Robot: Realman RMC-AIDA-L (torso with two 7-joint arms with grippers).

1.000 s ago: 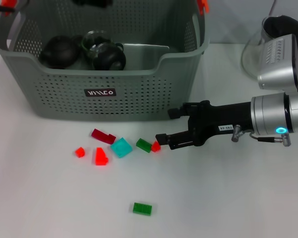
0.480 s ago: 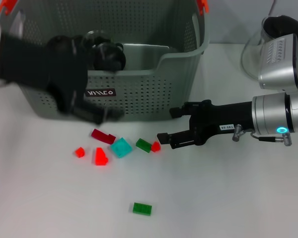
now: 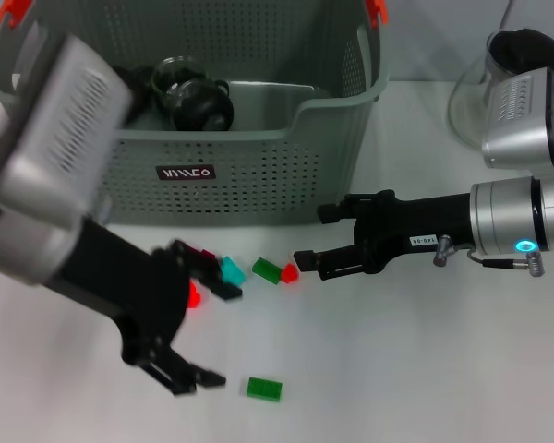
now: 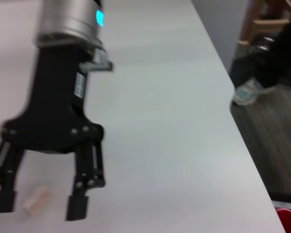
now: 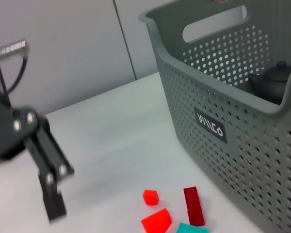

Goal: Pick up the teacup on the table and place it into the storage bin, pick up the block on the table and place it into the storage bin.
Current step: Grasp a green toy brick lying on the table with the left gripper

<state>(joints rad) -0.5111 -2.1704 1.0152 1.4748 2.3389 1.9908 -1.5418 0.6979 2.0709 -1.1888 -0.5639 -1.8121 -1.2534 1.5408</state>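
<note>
Several small blocks lie on the white table in front of the storage bin point(image 3: 258, 180): a red block point(image 3: 289, 272), a green block point(image 3: 267, 270), a teal block point(image 3: 231, 269) and another green block point(image 3: 264, 389). My right gripper point(image 3: 312, 237) is open, its lower fingertip just right of the red block. My left gripper point(image 3: 210, 330) is open and low over the left blocks, hiding some. In the right wrist view the bin point(image 5: 218, 116) holds a dark teapot point(image 5: 274, 80). A glass vessel point(image 3: 189, 92) lies in the bin. No teacup shows on the table.
A glass jug point(image 3: 471, 101) stands at the back right, partly behind my right arm's silver link point(image 3: 522, 111). The left wrist view shows the table's edge point(image 4: 233, 121) with floor beyond. Bare table lies in front of the right arm.
My left arm has swung from over the bin down to the table's front, and now covers the left blocks. The right gripper has barely moved.
</note>
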